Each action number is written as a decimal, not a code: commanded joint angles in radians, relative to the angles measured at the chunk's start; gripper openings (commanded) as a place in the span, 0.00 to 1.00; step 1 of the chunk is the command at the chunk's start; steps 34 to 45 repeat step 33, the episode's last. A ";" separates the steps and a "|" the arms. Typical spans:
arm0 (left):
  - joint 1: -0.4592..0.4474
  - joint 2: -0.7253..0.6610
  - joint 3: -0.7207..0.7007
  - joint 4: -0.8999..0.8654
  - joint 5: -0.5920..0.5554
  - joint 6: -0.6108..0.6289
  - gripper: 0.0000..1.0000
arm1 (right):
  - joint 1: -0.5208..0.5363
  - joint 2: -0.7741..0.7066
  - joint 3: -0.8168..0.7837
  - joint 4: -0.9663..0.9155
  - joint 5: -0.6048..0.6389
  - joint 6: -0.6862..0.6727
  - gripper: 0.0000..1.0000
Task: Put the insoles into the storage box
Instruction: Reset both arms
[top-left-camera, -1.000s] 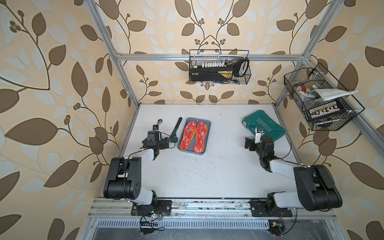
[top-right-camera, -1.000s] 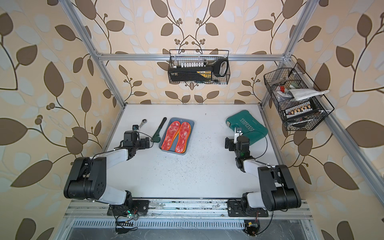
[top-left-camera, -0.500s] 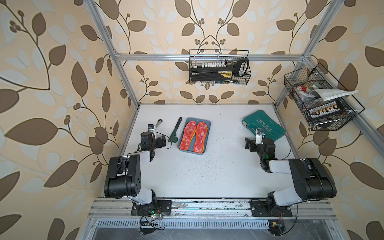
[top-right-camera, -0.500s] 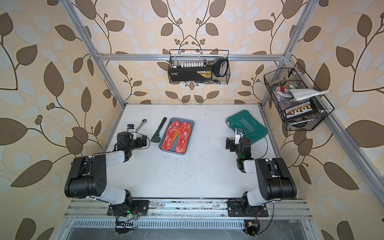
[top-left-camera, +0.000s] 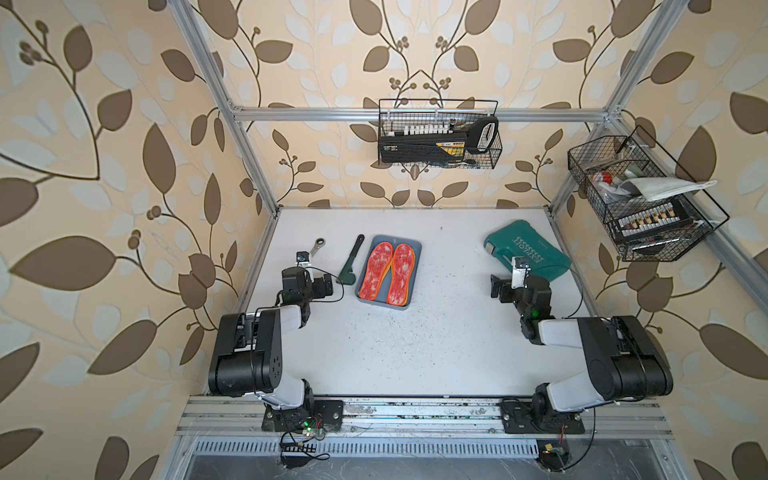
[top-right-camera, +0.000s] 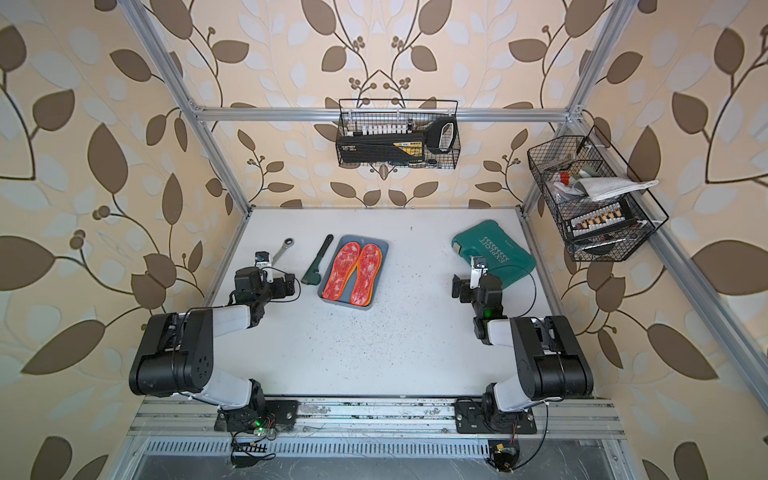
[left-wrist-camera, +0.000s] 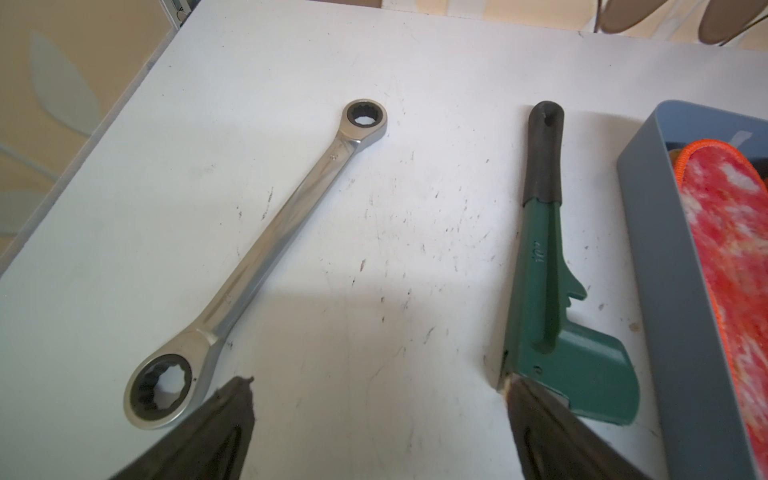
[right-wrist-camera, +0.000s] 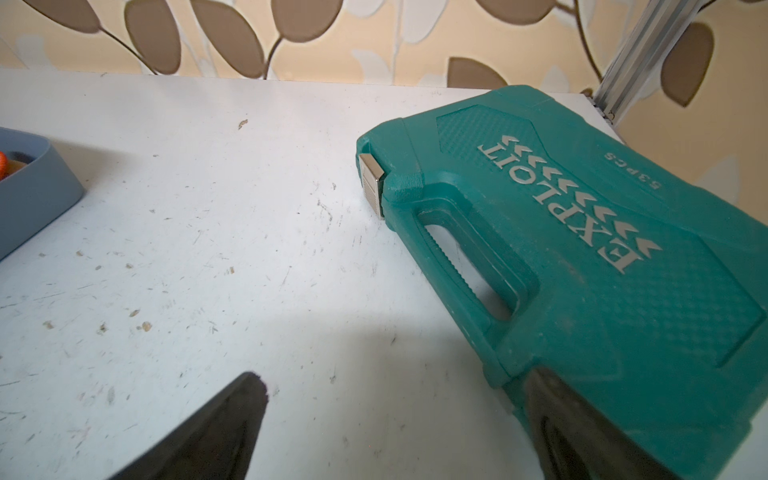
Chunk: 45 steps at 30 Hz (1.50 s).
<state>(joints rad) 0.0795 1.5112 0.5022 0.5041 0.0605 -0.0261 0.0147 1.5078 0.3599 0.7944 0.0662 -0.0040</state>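
Note:
Two insoles (top-left-camera: 376, 272) (top-left-camera: 401, 274) lie side by side, mottled red-white face up, inside the blue-grey storage box (top-left-camera: 414, 245); both top views show this, with the insoles (top-right-camera: 343, 270) inside the storage box (top-right-camera: 380, 243). My left gripper (top-left-camera: 312, 284) (top-right-camera: 270, 286) hovers left of the box, open and empty. In the left wrist view, the gripper (left-wrist-camera: 376, 380) has an insole (left-wrist-camera: 731, 232) and the box wall (left-wrist-camera: 665, 291) off to one side. My right gripper (top-left-camera: 509, 289) (right-wrist-camera: 395, 376) is open and empty, well right of the box (right-wrist-camera: 33, 187).
A silver ratchet wrench (top-left-camera: 316, 246) (left-wrist-camera: 266, 249) lies beyond my left gripper, to its left, and a green pipe wrench (top-left-camera: 351, 259) (left-wrist-camera: 540, 270) lies between the gripper and the box. A teal tool case (top-left-camera: 525, 251) (right-wrist-camera: 602, 257) sits just beyond my right gripper. Wire baskets (top-left-camera: 438, 139) (top-left-camera: 640, 199) hang on the walls.
Both grippers have barely moved and still hover low near the table sides. Both grippers stay open. The insoles and the box have not moved.

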 joint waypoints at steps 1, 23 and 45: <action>0.008 -0.025 -0.005 0.039 0.021 0.000 0.99 | -0.003 -0.002 0.017 0.013 -0.016 0.006 0.99; 0.006 -0.049 -0.086 0.159 -0.005 -0.008 0.99 | -0.002 -0.002 0.017 0.013 -0.015 0.006 0.99; 0.006 -0.043 -0.077 0.146 0.002 -0.006 0.99 | -0.002 -0.001 0.018 0.012 -0.018 0.006 0.99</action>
